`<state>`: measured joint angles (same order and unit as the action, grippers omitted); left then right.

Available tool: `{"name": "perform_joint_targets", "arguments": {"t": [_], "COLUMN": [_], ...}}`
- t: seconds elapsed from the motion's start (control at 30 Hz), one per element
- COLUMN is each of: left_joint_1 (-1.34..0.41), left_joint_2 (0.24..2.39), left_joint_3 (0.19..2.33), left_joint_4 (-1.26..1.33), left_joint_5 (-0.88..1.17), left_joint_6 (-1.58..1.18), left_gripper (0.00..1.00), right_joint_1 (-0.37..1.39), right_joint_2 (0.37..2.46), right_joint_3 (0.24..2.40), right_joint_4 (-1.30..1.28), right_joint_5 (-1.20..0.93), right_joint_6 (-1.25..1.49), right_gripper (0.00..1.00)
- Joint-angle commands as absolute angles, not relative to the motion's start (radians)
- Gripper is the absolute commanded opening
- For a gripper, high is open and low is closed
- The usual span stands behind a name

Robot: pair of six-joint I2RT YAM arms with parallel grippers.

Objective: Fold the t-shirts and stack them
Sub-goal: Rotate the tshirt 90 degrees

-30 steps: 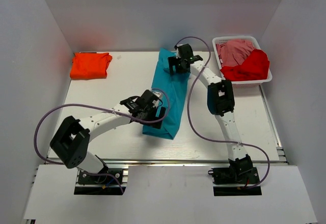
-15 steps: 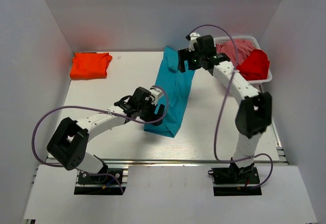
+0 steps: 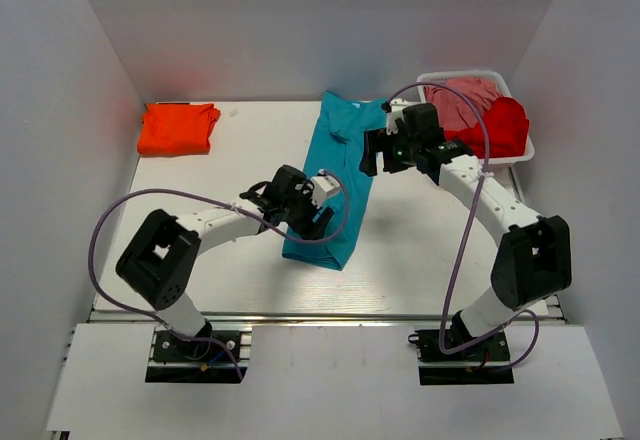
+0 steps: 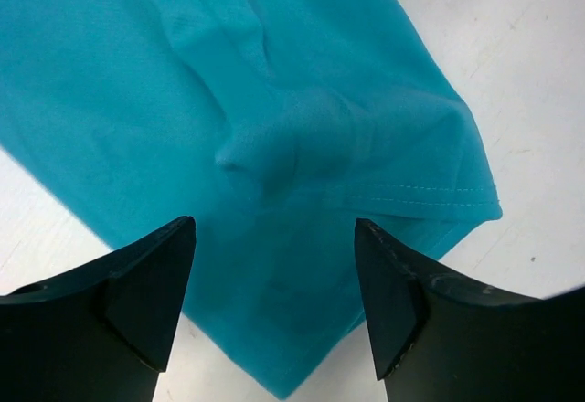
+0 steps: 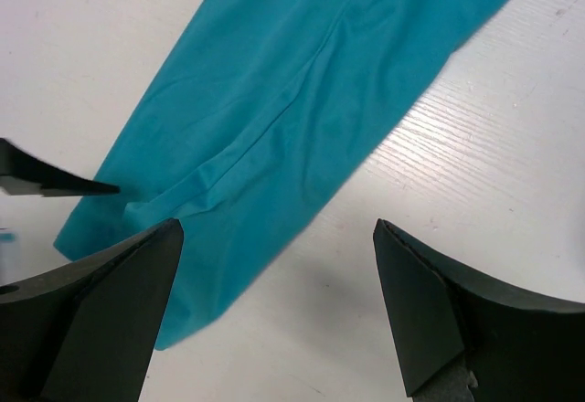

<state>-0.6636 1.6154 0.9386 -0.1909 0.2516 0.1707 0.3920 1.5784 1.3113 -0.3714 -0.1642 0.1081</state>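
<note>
The teal t-shirt [image 3: 338,182] lies as a long narrow folded strip down the middle of the table. It also shows in the left wrist view [image 4: 274,128] and in the right wrist view [image 5: 292,119]. My left gripper [image 3: 312,210] is open and empty, hovering over the strip's near end; in the left wrist view [image 4: 274,301] cloth lies between and below the fingers. My right gripper [image 3: 375,152] is open and empty beside the strip's far right edge; in the right wrist view [image 5: 274,311] cloth and bare table lie under it. The folded orange t-shirt [image 3: 178,127] lies at the far left.
A white basket [image 3: 436,80] at the far right holds a red shirt [image 3: 492,128] and a pink shirt [image 3: 462,100]. White walls close in the table on the left, back and right. Purple cables loop from both arms.
My right gripper has moved right and nearer. The shirt's far end still lies flat. My left gripper has shifted slightly right over the near end.
</note>
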Motion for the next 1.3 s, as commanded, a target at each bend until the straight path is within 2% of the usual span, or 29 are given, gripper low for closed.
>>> {"name": "perform_joint_targets", "arguments": {"t": [0.0,0.13,0.2,0.27,0.37,0.5,0.57,0.6,0.7,0.77,0.83,1.0,1.27], "left_joint_1": [-0.663,-0.663,-0.663,-0.663,-0.663,-0.663,-0.663,-0.675,-0.675,-0.675,-0.675,-0.675,-0.675], "left_joint_2": [1.667,1.758,1.769,1.781,1.743,1.681,1.672,1.661,1.661,1.661,1.661,1.675,1.759], "left_joint_3": [0.999,1.063,1.072,1.081,1.069,1.031,1.031,1.022,1.022,1.022,1.012,0.992,1.002], "left_joint_4": [-0.179,-0.227,-0.227,-0.227,-0.227,-0.227,-0.227,-0.236,-0.258,-0.29,-0.331,-0.383,-0.454], "left_joint_5": [0.331,0.322,0.331,0.357,0.367,0.435,0.466,0.498,0.558,0.569,0.569,0.673,0.71], "left_joint_6": [0.249,0.268,0.268,0.268,0.246,0.178,0.146,0.115,0.051,0.017,-0.031,-0.136,-0.198], "left_gripper": [0.8,0.73,0.66,0.53,0.44,0.23,0.21,0.15,0.13,0.06,0.05,0.03,0.03], "right_joint_1": [0.385,0.385,0.387,0.388,0.385,0.388,0.385,0.387,0.388,0.385,0.388,0.385,0.387], "right_joint_2": [1.502,1.473,1.457,1.448,1.442,1.439,1.448,1.453,1.46,1.466,1.468,1.473,1.483], "right_joint_3": [1.305,1.289,1.276,1.276,1.272,1.258,1.256,1.255,1.249,1.25,1.25,1.255,1.246], "right_joint_4": [-0.345,-0.347,-0.344,-0.345,-0.351,-0.351,-0.354,-0.363,-0.365,-0.376,-0.382,-0.39,-0.388], "right_joint_5": [-0.193,-0.195,-0.181,-0.176,-0.169,-0.169,-0.172,-0.173,-0.173,-0.172,-0.17,-0.186,-0.224], "right_joint_6": [0.121,0.121,0.12,0.118,0.121,0.127,0.13,0.132,0.135,0.14,0.143,0.149,0.156], "right_gripper": [0.9,0.9,0.9,0.9,0.9,0.9,0.9,0.9,0.9,0.9,0.9,0.9,0.9]}}
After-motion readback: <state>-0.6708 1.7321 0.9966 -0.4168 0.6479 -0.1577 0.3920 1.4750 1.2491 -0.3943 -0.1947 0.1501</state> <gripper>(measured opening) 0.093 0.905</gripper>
